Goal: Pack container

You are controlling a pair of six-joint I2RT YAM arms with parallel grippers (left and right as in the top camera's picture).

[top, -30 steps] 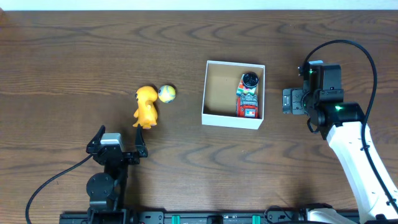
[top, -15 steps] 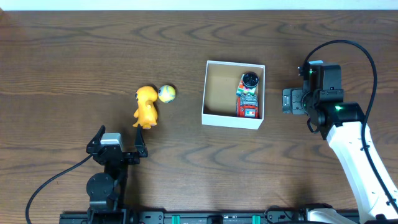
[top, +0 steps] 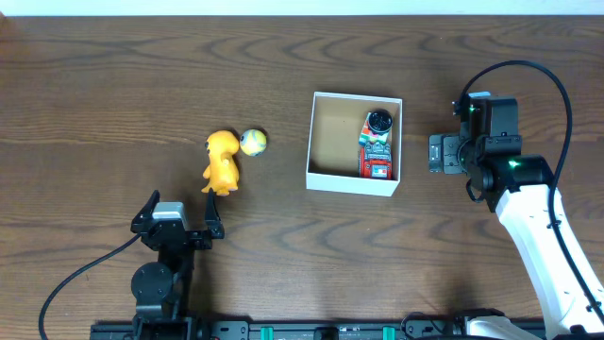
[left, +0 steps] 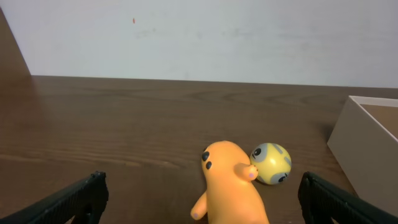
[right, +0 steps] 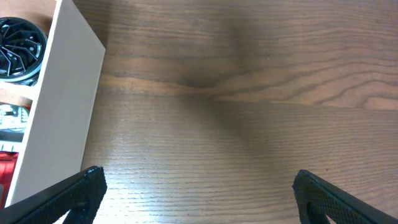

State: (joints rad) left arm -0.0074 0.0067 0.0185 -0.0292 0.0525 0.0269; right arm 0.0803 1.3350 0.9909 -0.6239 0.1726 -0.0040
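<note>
Container [top: 351, 182] holds a red toy [top: 377, 154] and other items.

A dark brown wooden table [left: 124, 124] with visible grain runs back to a plain white wall [left: 199, 37]. Low in the middle of the view lies a smooth orange-yellow plastic toy figure [left: 230, 186] with small black eyes, its lower body cut off by the bottom edge. A small yellow ball [left: 271, 163] with grey round eye markings sits at the figure's right, touching its arm. At the right edge, one corner of a white cardboard box [left: 364, 143] shows, with a strip of brown interior above its thin wall. The left gripper [left: 205, 202] stands spread wide, its black fingertips [left: 81, 199] poking in at the two bottom corners, holding nothing.
</note>
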